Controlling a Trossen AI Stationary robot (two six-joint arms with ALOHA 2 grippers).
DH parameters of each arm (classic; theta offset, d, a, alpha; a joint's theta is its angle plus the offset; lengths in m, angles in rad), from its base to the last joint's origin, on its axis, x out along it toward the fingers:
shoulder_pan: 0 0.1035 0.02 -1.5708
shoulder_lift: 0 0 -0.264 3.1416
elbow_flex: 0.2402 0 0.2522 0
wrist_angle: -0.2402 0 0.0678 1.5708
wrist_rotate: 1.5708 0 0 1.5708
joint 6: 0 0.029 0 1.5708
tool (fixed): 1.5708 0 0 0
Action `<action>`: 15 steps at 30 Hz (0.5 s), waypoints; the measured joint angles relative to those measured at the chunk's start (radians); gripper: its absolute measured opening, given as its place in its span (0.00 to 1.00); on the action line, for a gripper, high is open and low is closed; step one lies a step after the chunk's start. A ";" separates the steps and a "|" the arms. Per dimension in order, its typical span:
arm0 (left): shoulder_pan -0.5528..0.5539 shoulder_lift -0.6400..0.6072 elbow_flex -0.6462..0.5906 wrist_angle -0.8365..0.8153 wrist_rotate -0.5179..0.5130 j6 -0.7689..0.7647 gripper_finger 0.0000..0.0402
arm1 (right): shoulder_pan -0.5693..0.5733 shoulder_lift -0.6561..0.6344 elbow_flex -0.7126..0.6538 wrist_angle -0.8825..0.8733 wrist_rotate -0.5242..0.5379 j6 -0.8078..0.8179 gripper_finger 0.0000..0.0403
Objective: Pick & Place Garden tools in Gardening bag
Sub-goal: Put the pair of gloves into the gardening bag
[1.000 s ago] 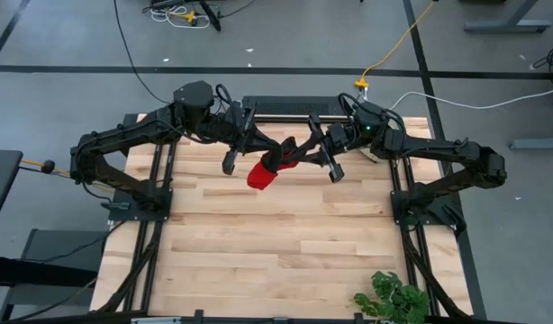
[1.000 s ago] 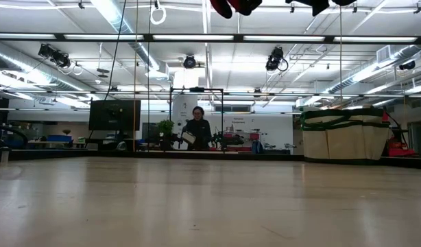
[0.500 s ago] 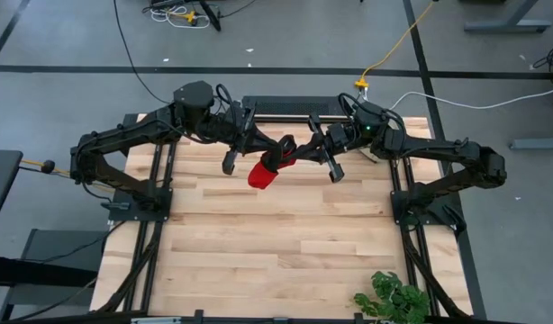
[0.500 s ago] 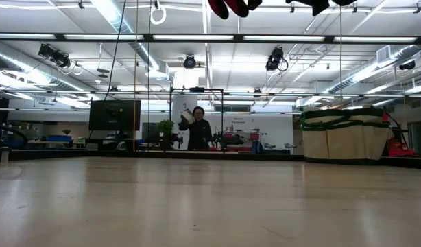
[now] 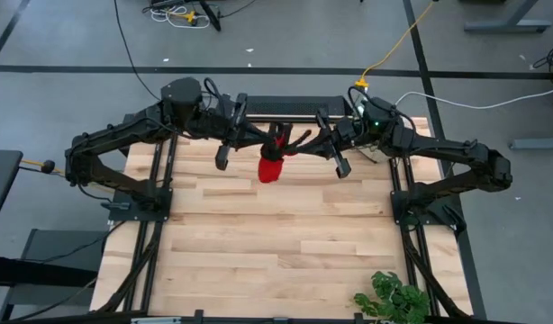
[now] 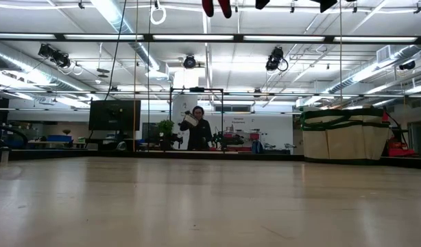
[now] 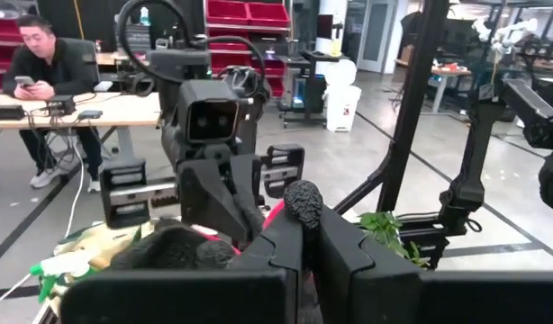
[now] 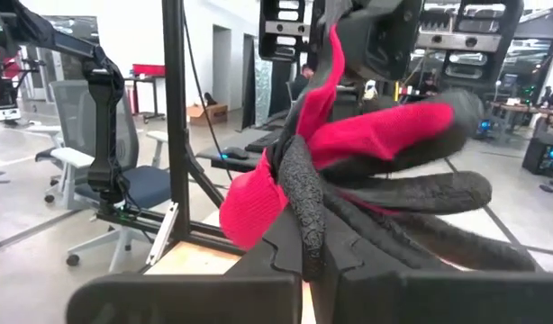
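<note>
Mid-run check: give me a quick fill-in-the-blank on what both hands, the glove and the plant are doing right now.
1. Both the left hand and the right hand are shut on the red-and-black ____.
2. The glove is held ____ the wooden table, not resting on it.
3. The leafy green plant sits at the table's edge on the ____ arm's side.

Missing words: glove; above; right

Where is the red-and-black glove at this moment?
In the high view the red-and-black glove hangs in the air over the far middle of the table, between the left gripper and the right gripper, both shut on it.
</note>
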 joint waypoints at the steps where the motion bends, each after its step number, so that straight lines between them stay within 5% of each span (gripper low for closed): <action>1: 0.000 0.000 0.000 0.000 -0.001 -0.004 0.05 | -0.002 -0.005 0.000 -0.005 0.000 0.000 0.01; 15: 0.006 0.006 0.000 -0.001 -0.001 -0.026 0.05 | -0.012 -0.016 0.000 -0.008 0.000 -0.004 0.01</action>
